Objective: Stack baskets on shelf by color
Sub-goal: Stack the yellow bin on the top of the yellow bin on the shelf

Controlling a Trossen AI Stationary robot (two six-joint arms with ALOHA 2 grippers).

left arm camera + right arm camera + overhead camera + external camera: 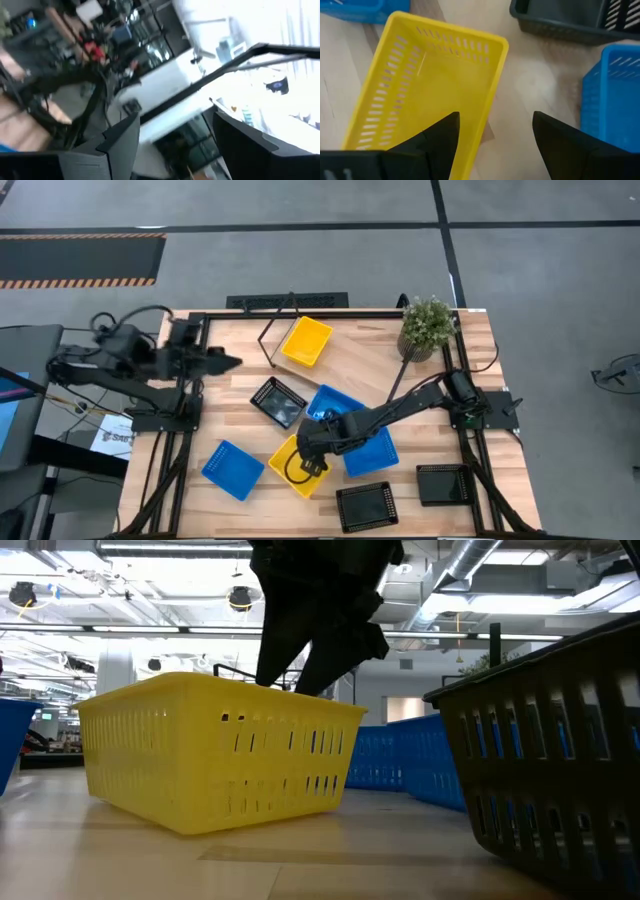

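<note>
Reaching from the right in the high view, the right claw [310, 450] hangs over the front yellow basket [297, 467] on the tabletop [370, 360]; the left claw [228, 362] waits at the left edge. In the right wrist view, wide fingers [440, 137] straddle this basket's [430, 85] long wall. In the left wrist view, the left claw [175, 137] is wide, holding nothing.

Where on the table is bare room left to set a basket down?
Bare wood shows between the plant and the blue baskets, and along the left edge above the lone blue basket. The middle is crowded, where the right gripper hangs open over a yellow basket.
</note>
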